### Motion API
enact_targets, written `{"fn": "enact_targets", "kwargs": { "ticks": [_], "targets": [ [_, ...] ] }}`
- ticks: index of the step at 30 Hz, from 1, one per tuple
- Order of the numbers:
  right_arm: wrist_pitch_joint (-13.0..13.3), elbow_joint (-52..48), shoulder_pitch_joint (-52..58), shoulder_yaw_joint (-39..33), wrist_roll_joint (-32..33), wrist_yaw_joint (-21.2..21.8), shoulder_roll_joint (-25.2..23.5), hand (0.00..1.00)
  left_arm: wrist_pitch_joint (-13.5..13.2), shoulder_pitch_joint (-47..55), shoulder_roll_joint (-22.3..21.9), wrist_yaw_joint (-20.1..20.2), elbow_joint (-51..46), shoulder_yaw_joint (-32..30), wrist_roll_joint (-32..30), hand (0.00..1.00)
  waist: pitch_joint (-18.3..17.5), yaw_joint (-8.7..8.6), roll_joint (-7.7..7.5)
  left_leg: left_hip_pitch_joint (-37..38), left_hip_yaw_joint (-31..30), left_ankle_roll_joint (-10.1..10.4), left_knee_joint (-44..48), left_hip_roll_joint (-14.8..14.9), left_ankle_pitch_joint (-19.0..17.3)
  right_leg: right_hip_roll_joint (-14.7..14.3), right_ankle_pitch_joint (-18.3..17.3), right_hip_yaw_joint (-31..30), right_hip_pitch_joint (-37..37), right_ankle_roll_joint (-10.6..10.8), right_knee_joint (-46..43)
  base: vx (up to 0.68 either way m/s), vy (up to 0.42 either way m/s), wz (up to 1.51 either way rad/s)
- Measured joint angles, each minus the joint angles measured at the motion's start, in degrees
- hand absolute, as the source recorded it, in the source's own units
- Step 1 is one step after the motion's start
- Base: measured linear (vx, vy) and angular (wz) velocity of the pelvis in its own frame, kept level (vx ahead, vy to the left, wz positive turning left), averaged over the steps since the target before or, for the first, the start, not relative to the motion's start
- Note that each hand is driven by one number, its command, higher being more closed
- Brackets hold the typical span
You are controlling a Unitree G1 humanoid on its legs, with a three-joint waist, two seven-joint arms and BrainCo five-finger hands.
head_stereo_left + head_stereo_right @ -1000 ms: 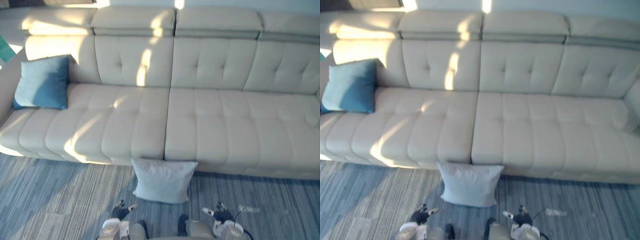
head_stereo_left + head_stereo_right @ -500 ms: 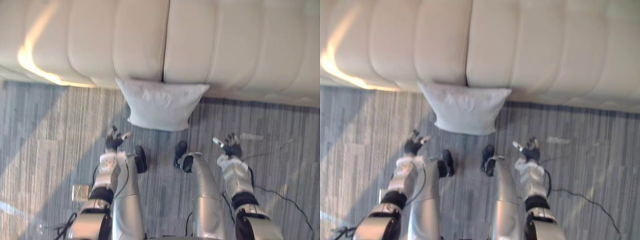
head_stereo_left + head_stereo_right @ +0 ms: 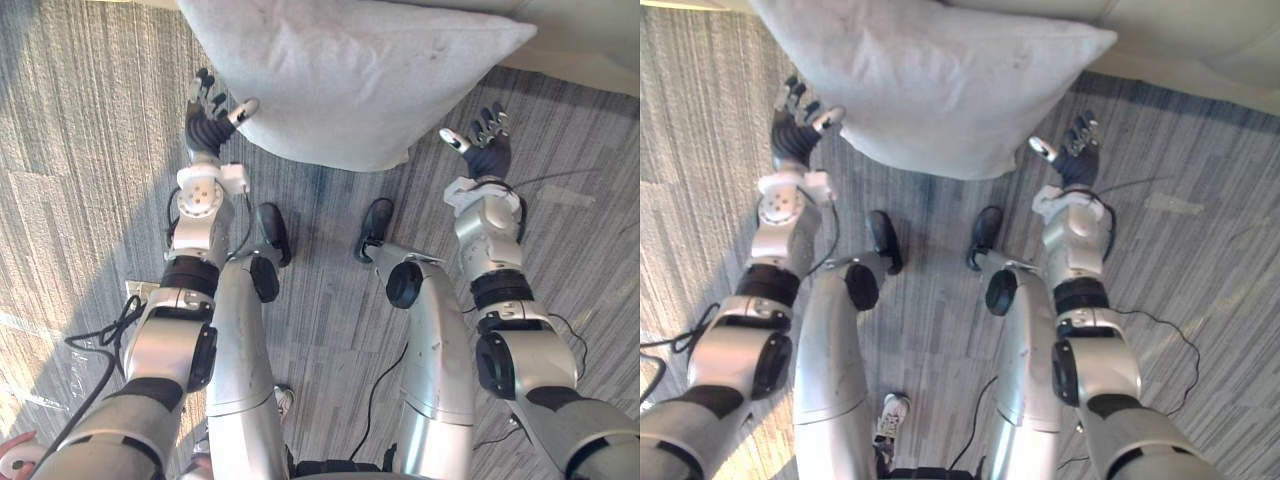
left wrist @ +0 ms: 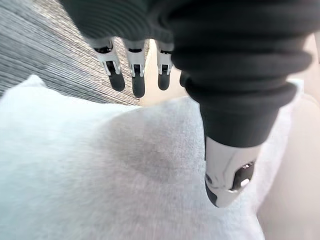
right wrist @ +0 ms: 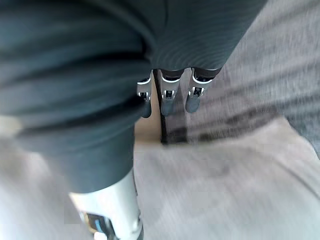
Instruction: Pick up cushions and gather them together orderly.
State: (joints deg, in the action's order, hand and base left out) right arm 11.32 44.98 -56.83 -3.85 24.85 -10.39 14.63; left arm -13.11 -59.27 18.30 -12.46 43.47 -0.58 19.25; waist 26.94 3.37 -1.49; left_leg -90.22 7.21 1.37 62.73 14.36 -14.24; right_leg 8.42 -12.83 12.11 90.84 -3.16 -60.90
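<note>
The cushion [image 3: 350, 70], pale grey and square, lies on the striped grey carpet [image 3: 80, 200] with its far edge against the base of the cream sofa [image 3: 590, 45]. One corner points out to the right along the sofa's foot.

The left hand [image 3: 208, 125] is at the cushion's left edge. Its fingers [image 4: 136, 75] are straight and slightly spread, and its thumb reaches toward the fabric, holding nothing. The left wrist view shows the thumb stretched out over the cushion's face, but it does not show whether the thumb tip touches.

The right hand [image 3: 487, 150] is just beside the cushion's right lower edge, under the out-pointing corner. Its fingers are spread and upright and its thumb is angled toward the cushion, with nothing in its grasp.
</note>
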Motion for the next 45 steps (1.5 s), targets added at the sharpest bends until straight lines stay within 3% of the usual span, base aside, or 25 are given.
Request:
{"fn": "enact_targets", "kwargs": {
  "ticks": [1, 2, 3, 4, 9, 19, 22, 27, 32, 35, 39, 45],
  "targets": [
    [0.02, 0.04, -0.96, 0.91, -0.03, -0.44, -1.03, 0.0, 0.02, -0.97, -0.05, -0.48, -0.01, 0.59, -0.05, 0.0, 0.0, -0.01, 0.0, -0.44, 0.0, 0.01, -0.16, -0.01, 0.09, 0.0, 0.05, 0.05, 0.45, -0.09, 0.11, 0.0, 0.0, 0.0],
    [0.22, 0.04, -1.83, 1.89, -0.03, -1.25, -1.8, 1.0, 0.03, -2.06, -0.1, -1.23, -0.02, 1.58, -0.07, 0.0, 0.0, -0.03, 0.0, -0.8, 0.0, 0.04, -0.39, -0.04, 0.15, 0.02, 0.07, 0.11, 0.84, -0.12, 0.26, -0.02, -0.02, 0.05],
    [0.4, 0.03, -2.43, 2.23, -0.01, -1.68, -2.22, 1.0, 0.05, -2.92, -0.19, -1.55, -0.03, 2.25, -0.1, 0.0, -0.01, -0.05, 0.0, -1.02, 0.03, 0.05, -0.55, -0.12, 0.2, 0.07, 0.09, 0.11, 1.12, -0.16, 0.31, -0.01, -0.018, 0.05],
    [0.54, 0.03, -3.4, 2.27, 0.02, -2.42, -3.09, 1.0, 0.14, -4.29, -0.64, -2.48, -0.07, 3.07, -0.13, 1.0, -0.01, -0.1, 0.0, -1.37, 0.02, 0.3, -0.61, -0.17, 0.33, 0.21, 0.39, 0.26, 1.41, -0.7, 0.31, 0.0, -0.017, 0.05],
    [0.93, -0.01, -4.09, 2.29, 0.71, -4.03, -3.08, 1.0, 1.22, -6.69, -1.54, -6.07, -0.85, 4.61, -0.65, 1.0, -0.02, -0.54, 0.02, -1.62, -0.08, 0.59, -1.73, -0.99, 0.76, 0.59, 0.78, 0.4, 1.46, -1.38, 1.04, 0.02, -0.01, 0.06],
    [0.9, -3.61, -1.12, 5.34, 7.75, -4.03, -3.57, 1.0, 1.64, -3.34, -1.53, -7.71, -7.39, 6.76, 1.17, 1.0, -0.12, -0.68, 0.03, 3.71, -0.06, 0.44, -3.81, -1.69, 1.5, 0.51, 1.66, 0.71, -4.3, -1.88, 4.05, 0.0, -0.003, 0.01],
    [1.24, -10.66, 5.36, 6.24, 7.78, -3.75, -3.99, 1.0, -0.3, 2.35, -3.72, -7.69, -13.56, 6.79, 1.26, 1.0, -0.91, -0.73, 0.02, 7.7, 0.0, 0.48, -5.73, -1.71, 1.5, 0.36, 1.65, 1.1, -8.44, -1.71, 6.07, 0.0, 0.002, -0.02],
    [3.2, -21.68, 16.92, 6.25, 6.84, -3.7, -6.13, 1.0, -3.95, 14.31, -6.96, -7.25, -22.53, 7.71, 2.45, 1.0, -2.91, -1.14, 0.0, 19.43, 1.09, 1.1, -11.67, -1.8, 2.08, -0.5, 1.84, 1.49, -19.74, -0.97, 11.63, 0.01, -0.002, -0.02],
    [4.91, -35.22, 31.24, 6.36, 2.22, -3.7, -7.37, 1.0, -5.7, 28.66, -11.01, -5.63, -32.7, 10.57, 3.59, 1.0, -3.28, -1.58, -0.07, 38.09, 1.95, 2.19, -20.87, -3.2, 2.88, -1.15, 1.81, 2.11, -37.67, -0.81, 19.33, 0.07, -0.016, 0.05],
    [5.11, -40.67, 41.19, 7.29, -0.27, -3.6, -8.04, 1.0, -6.3, 38.16, -12.49, -3.74, -36.41, 12.89, 3.81, 1.0, -7.97, -1.8, -0.19, 47.22, 2.55, 2.86, -26.86, -4.21, 3.33, -1.33, 1.45, 2.41, -46.08, -0.18, 23.85, 0.16, -0.015, 0.05],
    [4.87, -48.3, 52.12, 9.47, -3.06, -2.3, -8.0, 1.0, -6.37, 49.7, -12.51, -1.67, -43.05, 14.33, 4.51, 1.0, -11.32, -1.76, -0.17, 61.0, 4.37, 3.01, -33.9, -4.89, 3.4, -1.76, 1.07, 2.48, -58.37, 0.46, 28.94, 0.18, -0.007, -0.08],
    [4.87, -57.14, 62.49, 10.83, -6.86, 0.91, -9.02, 1.0, -7.43, 60.73, -12.5, 1.06, -48.52, 14.84, 4.54, 1.0, -17.04, -1.68, -0.18, 73.82, 7.0, 3.86, -39.19, -5.01, 2.29, -2.73, -0.49, 0.86, -69.18, 2.38, 32.82, 0.14, 0.021, -0.18]
  ]
}}
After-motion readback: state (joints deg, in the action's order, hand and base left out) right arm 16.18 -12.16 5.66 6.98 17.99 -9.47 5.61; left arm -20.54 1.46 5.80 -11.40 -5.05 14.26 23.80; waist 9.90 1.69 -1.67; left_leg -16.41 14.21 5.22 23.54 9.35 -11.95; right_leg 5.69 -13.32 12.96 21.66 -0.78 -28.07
